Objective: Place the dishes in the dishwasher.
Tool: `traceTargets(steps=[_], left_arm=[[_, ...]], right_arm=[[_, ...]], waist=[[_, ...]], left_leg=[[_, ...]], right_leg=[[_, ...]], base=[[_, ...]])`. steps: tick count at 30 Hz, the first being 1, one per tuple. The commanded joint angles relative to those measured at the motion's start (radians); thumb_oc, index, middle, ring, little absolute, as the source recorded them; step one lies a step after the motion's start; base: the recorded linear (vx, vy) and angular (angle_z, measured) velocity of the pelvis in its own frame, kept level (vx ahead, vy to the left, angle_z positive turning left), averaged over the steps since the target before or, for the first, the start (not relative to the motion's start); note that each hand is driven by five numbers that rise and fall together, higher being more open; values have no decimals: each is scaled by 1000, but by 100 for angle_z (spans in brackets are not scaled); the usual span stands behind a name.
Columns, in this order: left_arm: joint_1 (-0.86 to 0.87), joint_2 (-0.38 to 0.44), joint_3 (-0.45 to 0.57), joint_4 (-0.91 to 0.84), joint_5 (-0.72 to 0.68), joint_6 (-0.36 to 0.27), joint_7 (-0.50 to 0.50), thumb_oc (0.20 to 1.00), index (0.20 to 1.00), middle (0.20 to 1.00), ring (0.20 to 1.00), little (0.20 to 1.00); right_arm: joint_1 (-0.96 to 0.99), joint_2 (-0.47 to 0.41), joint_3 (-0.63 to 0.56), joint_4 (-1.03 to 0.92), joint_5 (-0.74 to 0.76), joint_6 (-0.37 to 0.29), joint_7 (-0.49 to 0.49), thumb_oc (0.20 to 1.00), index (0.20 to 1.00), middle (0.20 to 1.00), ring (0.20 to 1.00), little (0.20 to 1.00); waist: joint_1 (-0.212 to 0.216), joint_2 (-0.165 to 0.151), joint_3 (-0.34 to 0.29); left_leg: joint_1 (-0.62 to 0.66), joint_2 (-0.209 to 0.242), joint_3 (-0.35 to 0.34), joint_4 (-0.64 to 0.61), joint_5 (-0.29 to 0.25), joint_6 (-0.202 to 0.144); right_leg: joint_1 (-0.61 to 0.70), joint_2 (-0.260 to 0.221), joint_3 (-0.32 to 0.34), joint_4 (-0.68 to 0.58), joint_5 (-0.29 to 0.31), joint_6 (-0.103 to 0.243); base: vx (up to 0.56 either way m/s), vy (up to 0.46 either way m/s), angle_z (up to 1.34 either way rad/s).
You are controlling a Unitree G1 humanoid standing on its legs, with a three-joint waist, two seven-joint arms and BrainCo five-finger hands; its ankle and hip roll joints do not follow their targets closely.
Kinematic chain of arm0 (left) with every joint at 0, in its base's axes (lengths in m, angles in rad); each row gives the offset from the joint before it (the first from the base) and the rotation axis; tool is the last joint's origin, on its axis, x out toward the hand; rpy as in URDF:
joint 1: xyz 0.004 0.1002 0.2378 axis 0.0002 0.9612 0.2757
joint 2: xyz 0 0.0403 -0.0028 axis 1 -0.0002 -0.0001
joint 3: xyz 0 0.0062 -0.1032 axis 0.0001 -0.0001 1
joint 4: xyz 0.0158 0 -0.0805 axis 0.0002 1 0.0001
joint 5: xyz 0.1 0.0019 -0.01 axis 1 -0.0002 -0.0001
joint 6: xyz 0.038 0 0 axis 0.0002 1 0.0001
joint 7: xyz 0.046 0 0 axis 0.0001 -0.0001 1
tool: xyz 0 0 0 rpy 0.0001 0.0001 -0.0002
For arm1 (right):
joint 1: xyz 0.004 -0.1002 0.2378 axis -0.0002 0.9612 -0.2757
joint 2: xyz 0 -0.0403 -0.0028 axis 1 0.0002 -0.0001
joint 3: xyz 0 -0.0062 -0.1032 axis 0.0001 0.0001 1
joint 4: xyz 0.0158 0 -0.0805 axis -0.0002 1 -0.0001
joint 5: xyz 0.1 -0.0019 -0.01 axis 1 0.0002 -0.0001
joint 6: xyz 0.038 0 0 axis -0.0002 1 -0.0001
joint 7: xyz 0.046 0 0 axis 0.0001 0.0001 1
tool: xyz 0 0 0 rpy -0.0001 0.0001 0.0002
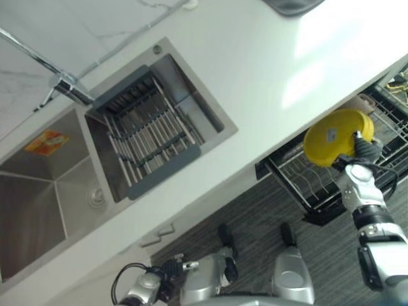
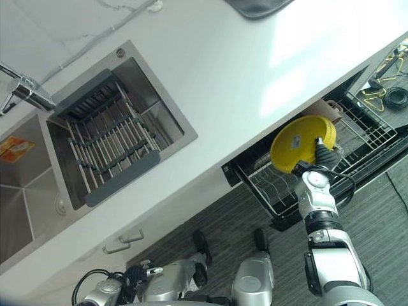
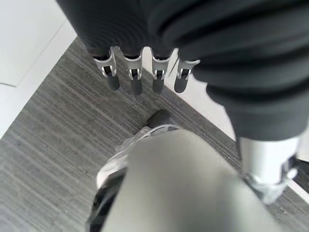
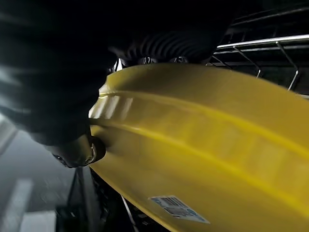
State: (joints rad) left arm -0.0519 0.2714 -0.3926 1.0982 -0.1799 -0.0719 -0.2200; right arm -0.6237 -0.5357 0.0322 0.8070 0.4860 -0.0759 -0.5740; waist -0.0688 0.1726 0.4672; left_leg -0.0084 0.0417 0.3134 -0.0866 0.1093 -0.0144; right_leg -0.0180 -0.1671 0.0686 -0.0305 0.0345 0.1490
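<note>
A yellow dish (image 1: 333, 138) with a sticker on its underside is held on edge over the pulled-out dishwasher rack (image 1: 298, 180). My right hand (image 1: 367, 149) is shut on the dish's rim. In the right wrist view the yellow dish (image 4: 217, 154) sits close, the thumb (image 4: 79, 151) pressing on its edge, with rack wires behind it. A tan dish (image 2: 320, 109) stands further back in the rack. My left hand (image 1: 167, 270) hangs low beside the cabinet front; its fingers (image 3: 133, 75) point straight down over the grey floor and hold nothing.
The white counter (image 1: 287, 57) runs diagonally above the rack. It holds a steel sink (image 1: 38, 191) with a grey drying rack (image 1: 150, 131) across it and a faucet (image 1: 64, 83). A dark mat (image 1: 290, 5) lies at the counter's far edge. Clothes hangers and a coiled cord (image 2: 389, 95) lie beyond the dishwasher.
</note>
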Motion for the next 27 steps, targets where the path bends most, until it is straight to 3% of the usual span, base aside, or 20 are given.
traceTargets(steps=[1, 6, 12, 16, 21, 27], left_arm=[[-1, 6, -22, 33, -54, -4, 7, 1000, 1000, 1000, 1000, 1000], [-28, 20, -5, 29, -80, -1, 5, 1000, 1000, 1000, 1000, 1000], [-58, 42, 18, 21, -143, 31, -14, 1000, 1000, 1000, 1000, 1000], [-66, 48, 56, 18, -162, 72, -12, 1000, 1000, 1000, 1000, 1000], [-89, 71, 63, 27, -127, 121, -2, 1000, 1000, 1000, 1000, 1000], [-105, 93, 64, 39, -117, 169, 30, 1000, 1000, 1000, 1000, 1000]], right_arm=[[-134, -90, 16, -8, -190, -51, -42, 200, 200, 200, 200, 200], [-195, -138, 134, 37, -437, -24, -67, 200, 200, 200, 200, 200], [-222, -185, 293, 58, -801, -18, -174, 200, 200, 200, 200, 200], [-229, -206, 382, 56, -927, 16, -196, 200, 200, 200, 200, 200], [-278, -242, 494, 125, -1019, 11, -231, 200, 200, 200, 200, 200], [-346, -287, 595, 185, -1138, 47, -340, 200, 200, 200, 200, 200]], waist=[[38, -12, -48], [53, -10, -28], [65, -22, -6], [78, -37, -1], [99, -54, 5], [122, -61, 15]], left_leg=[[-77, -9, -181, 184, -169, -34], [-119, -13, -190, 204, -169, -35], [-168, -11, -195, 225, -172, -33], [-188, -10, -199, 231, -174, -29], [-226, -5, -210, 248, -176, -29], [-262, -3, -223, 254, -170, -30]], right_leg=[[-113, -9, -110, 149, -78, -45], [-156, -14, -116, 167, -76, -45], [-203, -15, -120, 185, -71, -40], [-223, -18, -128, 188, -65, -34], [-249, -18, -140, 193, -60, -28], [-276, -17, -152, 190, -52, -24]], base=[[-54, 4, 2], [-71, -13, 2], [-78, -49, 4], [-58, -88, 10], [-64, -93, 4], [-57, -71, 12]])
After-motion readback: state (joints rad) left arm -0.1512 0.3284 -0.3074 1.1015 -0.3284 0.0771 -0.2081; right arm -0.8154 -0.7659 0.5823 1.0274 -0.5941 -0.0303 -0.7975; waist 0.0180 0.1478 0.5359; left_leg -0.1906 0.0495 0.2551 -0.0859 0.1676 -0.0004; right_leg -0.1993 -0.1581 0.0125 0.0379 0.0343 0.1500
